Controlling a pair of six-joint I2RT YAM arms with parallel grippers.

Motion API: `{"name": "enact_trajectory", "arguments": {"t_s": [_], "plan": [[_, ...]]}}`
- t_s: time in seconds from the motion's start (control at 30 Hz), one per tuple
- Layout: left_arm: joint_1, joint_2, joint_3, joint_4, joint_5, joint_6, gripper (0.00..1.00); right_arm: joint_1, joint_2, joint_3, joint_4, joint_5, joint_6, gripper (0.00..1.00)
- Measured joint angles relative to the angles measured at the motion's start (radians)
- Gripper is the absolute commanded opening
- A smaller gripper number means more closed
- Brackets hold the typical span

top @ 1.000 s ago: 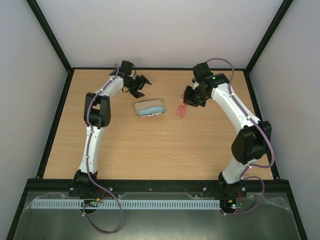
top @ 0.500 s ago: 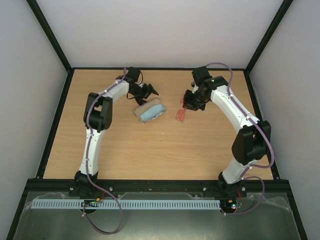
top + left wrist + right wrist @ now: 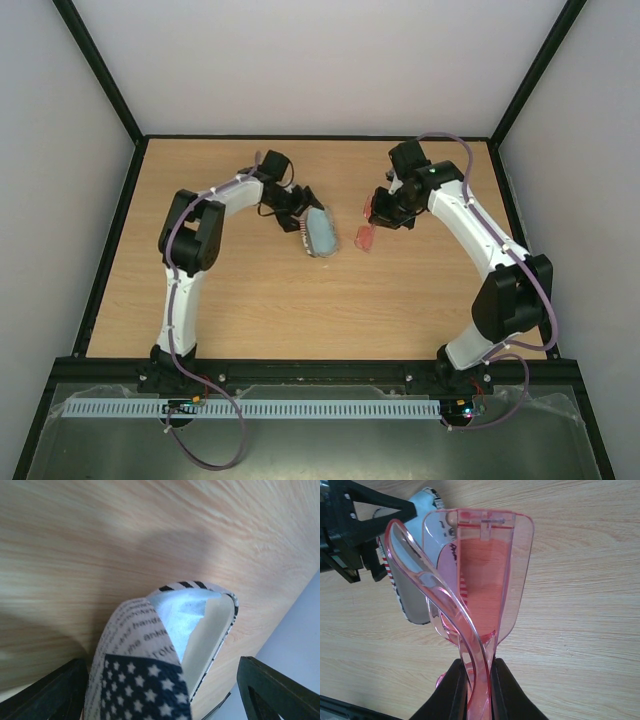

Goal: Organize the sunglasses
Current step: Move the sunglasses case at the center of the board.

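The left arm (image 3: 190,235) rises from its base, elbow bent out to the left, forearm angled right toward the middle. Its pincer (image 3: 300,208) points down and right, jaws wide apart. The right arm (image 3: 480,235) arcs up the right side and bends inward, wrist turned left. Its pincer (image 3: 378,212) is clamped tight on the sunglasses (image 3: 485,580).

Case (image 3: 140,677) on counter (image 3: 300,300) toward the back, cloth (image 3: 187,617) in case, case end between fingers of left gripper (image 3: 296,210), sunglasses (image 3: 365,238) just right of case, held in right gripper (image 3: 382,210)
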Motion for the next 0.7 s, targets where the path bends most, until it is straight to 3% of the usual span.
{"name": "enact_trajectory", "arguments": {"t_s": [0.23,0.5,0.7], "plan": [[-0.063,0.008,0.024,0.018,-0.002,-0.013,0.84,0.000,0.013,0.013,-0.012,0.009,-0.031,0.01],[-0.066,0.060,0.182,0.009,0.012,-0.005,0.84,0.000,0.140,0.144,-0.040,0.074,-0.094,0.01],[-0.066,0.061,0.204,0.013,0.033,-0.005,0.84,0.000,0.228,0.198,-0.050,0.108,-0.112,0.01]]}}
